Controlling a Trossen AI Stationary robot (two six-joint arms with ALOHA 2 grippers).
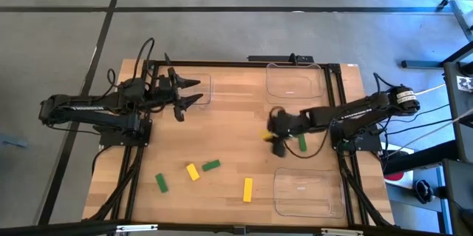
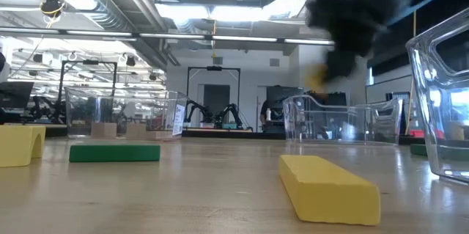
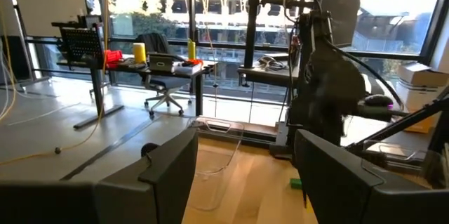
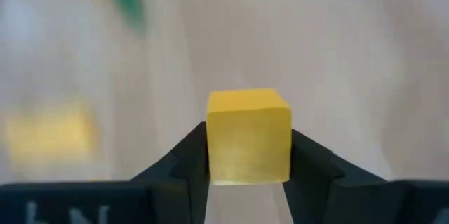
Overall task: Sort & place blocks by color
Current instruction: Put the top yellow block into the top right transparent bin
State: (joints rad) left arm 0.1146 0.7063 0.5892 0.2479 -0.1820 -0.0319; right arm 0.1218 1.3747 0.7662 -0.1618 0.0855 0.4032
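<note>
A bright yellow cube (image 4: pixel 248 135) sits between the black fingers of the right end effector (image 4: pixel 248 155). On the pale wooden table (image 1: pixel 229 121), near the clear tray (image 1: pixel 303 191), lie two yellow bars (image 1: pixel 247 189) and green bars (image 1: pixel 211 165).

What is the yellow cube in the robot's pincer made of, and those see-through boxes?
The yellow cube, between the right pincer's fingers, looks like painted wood: flat matte colour, crisp edges, though no grain shows. The see-through trays look like thin clear plastic: glossy walls with the table visible through them.
</note>
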